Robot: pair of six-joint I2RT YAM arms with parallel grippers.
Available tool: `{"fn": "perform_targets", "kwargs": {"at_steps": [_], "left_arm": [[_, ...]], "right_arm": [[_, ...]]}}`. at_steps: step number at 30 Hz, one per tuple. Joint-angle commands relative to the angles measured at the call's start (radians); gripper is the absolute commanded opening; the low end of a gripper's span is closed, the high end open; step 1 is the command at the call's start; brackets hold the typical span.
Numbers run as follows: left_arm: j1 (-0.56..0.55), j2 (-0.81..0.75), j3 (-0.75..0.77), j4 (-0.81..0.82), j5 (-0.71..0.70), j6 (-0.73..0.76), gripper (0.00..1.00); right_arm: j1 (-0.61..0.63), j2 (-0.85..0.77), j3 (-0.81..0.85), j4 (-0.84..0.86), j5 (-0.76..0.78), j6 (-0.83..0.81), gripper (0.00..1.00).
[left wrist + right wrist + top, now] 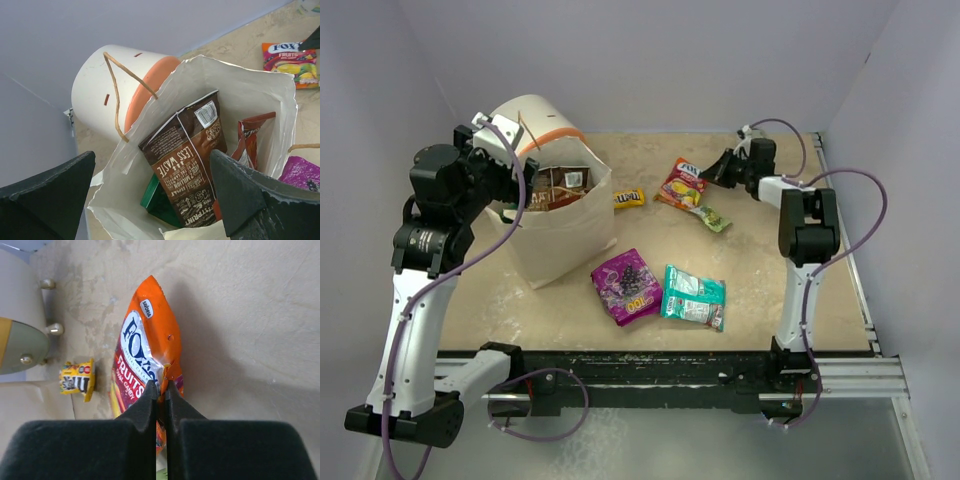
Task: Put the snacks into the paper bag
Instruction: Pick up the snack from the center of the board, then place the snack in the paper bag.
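Lying nearest, shiny purple flat packet (626, 284) and teal flat packet (693, 296) are waiting. Left gripper (152, 165) is hovering spread over white paper bag (560, 235). Farthest, right gripper (161, 387) is pinching orange-red foil packet (145, 340), likely light and slippery, by its stiffer edge seam.

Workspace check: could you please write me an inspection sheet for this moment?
Surface: beige table, mottled.
Job's things: paper bag upright, open, brown packet and others inside; purple packet, teal packet, yellow candy bag, green packet on table.
Clutter: white-and-orange cylinder behind bag.
Grippers: left gripper open over bag; right gripper shut on orange packet.
Cables: purple cables along both arms.
Surroundings: plain pale walls.
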State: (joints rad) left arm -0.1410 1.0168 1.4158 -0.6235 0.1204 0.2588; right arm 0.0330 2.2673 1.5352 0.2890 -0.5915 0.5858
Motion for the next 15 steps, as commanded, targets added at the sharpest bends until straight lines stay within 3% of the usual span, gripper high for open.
{"fn": "perform_targets", "kwargs": {"at_steps": [1,15], "left_arm": [[0.009,-0.031,0.037,0.036,-0.031,0.011,0.99],[0.009,-0.021,0.171,0.006,0.028,0.054,0.99]], "right_arm": [[-0.044,-0.176,-0.024,0.077,-0.078,0.001,0.0],[-0.07,-0.494,-0.098,0.021,-0.229,-0.161,0.0]]}}
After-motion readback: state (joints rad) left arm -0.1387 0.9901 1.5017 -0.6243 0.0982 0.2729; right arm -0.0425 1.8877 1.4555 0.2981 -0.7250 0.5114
